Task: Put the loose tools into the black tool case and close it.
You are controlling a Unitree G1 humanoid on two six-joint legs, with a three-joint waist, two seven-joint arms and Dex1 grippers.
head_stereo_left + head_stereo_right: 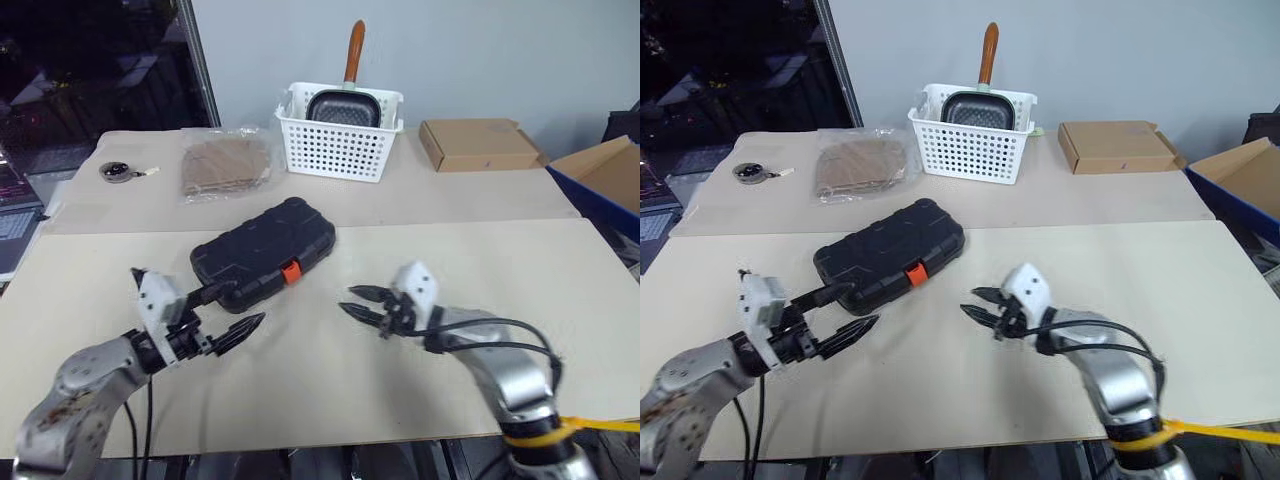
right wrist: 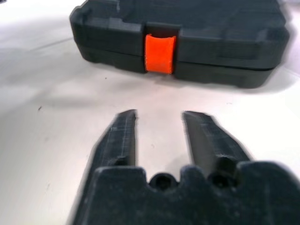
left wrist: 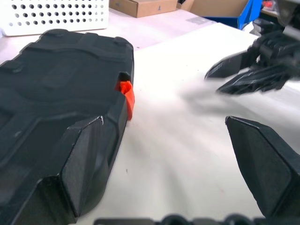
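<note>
Inside shut black tool case (image 1: pixel 262 252): contents (hidden)

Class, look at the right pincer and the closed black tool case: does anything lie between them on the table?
Nothing visible does. Bare table separates the right pincer from the black tool case, whose orange latch faces it.

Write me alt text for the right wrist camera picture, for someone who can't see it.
A closed black tool case with an orange latch on its front edge lies on a pale table, straight ahead of the right gripper. The gripper's two black fingers are parted with nothing between them, short of the case.
</note>
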